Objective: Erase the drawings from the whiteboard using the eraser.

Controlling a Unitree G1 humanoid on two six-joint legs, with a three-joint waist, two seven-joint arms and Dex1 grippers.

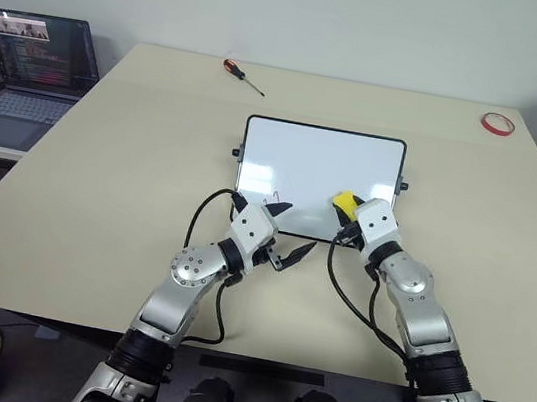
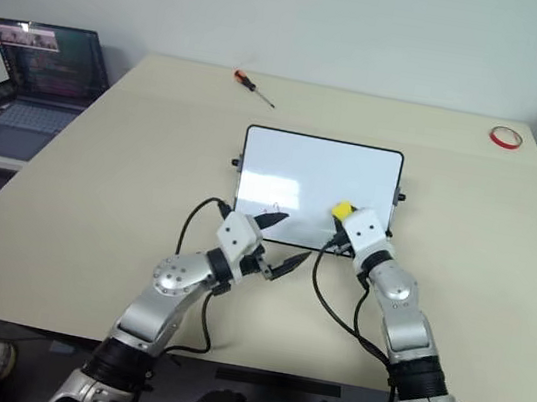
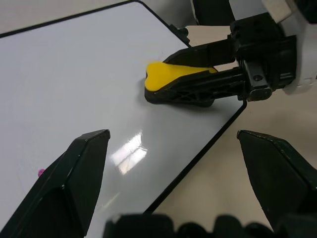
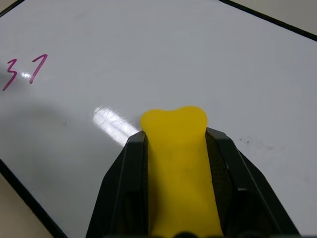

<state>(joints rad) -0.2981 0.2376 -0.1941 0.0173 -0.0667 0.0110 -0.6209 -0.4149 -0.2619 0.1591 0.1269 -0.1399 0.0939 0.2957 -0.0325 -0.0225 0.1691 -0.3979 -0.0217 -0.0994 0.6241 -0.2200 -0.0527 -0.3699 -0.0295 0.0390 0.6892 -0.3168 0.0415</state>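
Two grippers at the board's near edge, eraser clamped in the right

Far left I've got a laptop open on a side desk, screen lit. Moving across the table, a red-handled screwdriver lies near the far edge, well apart from everything else. Next comes my left gripper, fingers spread wide with nothing between them, hovering at the whiteboard's near left corner. The whiteboard stands tilted up in the middle of the table, black frame, small knobs on its short sides. On it I can read one of the drawings, a red "37", near the board's near edge by the left gripper. Further right, the eraser, yellow on a black base, is squeezed between the fingers of my right gripper, and it sits over the board's near right area; from the left wrist view its base looks to be down on the white surface. Far right, a red tape roll rests near the table's far corner.
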